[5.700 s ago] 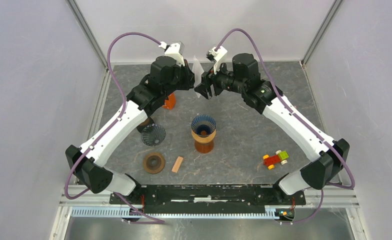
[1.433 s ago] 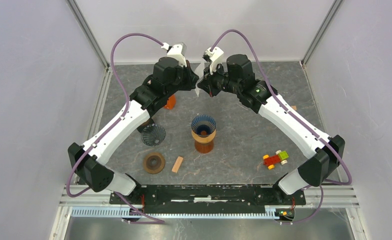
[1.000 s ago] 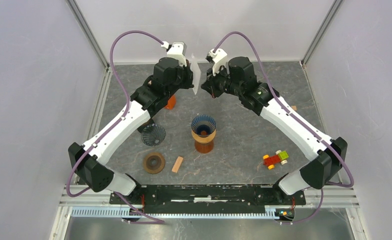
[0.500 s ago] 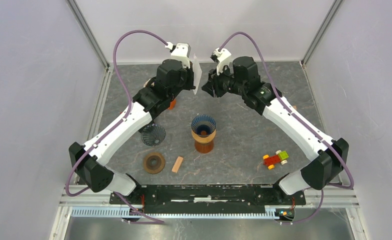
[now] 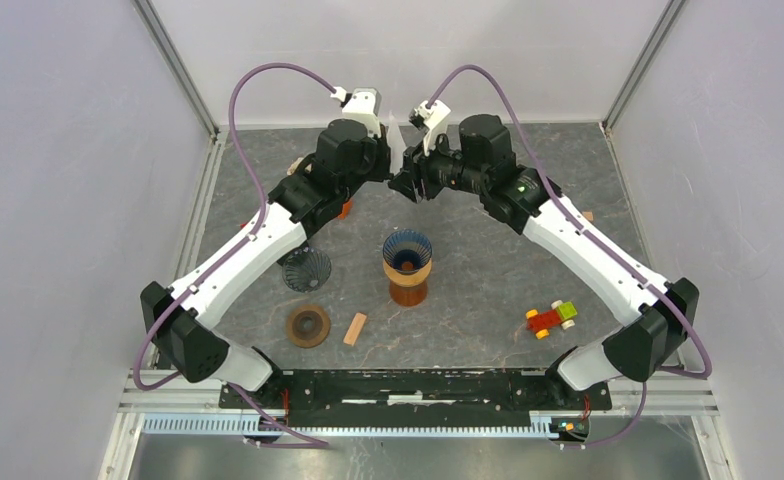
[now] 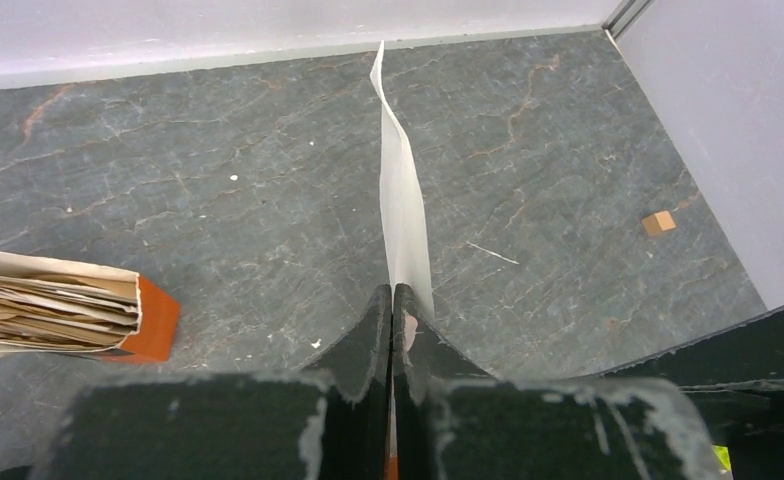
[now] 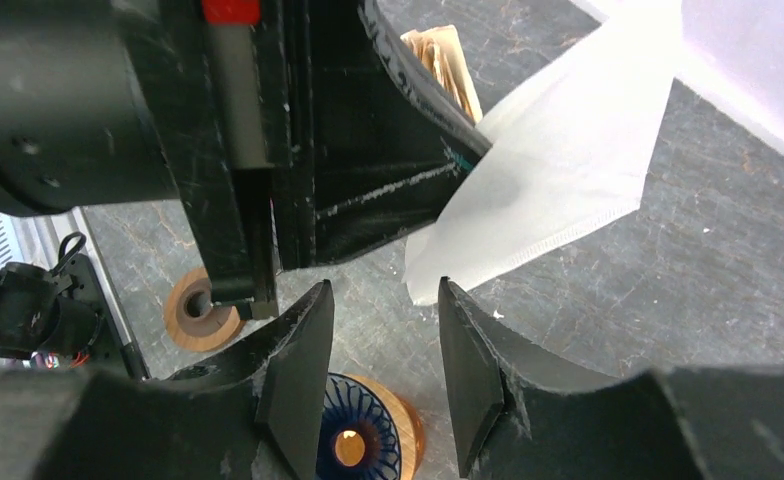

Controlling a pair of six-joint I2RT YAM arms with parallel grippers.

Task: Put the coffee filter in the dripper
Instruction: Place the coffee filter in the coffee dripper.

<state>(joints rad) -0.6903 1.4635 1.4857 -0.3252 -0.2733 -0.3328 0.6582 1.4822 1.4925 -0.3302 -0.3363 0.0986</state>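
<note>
We get even, diffuse overhead light in all views, with only faint soft shadows on the desk (image 5: pixel 488 270). Top view is sharp; the right gripper (image 7: pixel 383 300) looks slightly soft close up, coffee filter (image 7: pixel 558 190) nearly blown out.

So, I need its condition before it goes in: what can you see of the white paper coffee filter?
The white paper coffee filter is thin and flat-folded, with a crimped seam along one edge. It looks uncrumpled but slightly wavy seen edge-on. It is held in the air above the grey stone-look table, one end pinched by the shut left gripper. Its free corner sits by the open right gripper, seemingly untouched by it.
</note>
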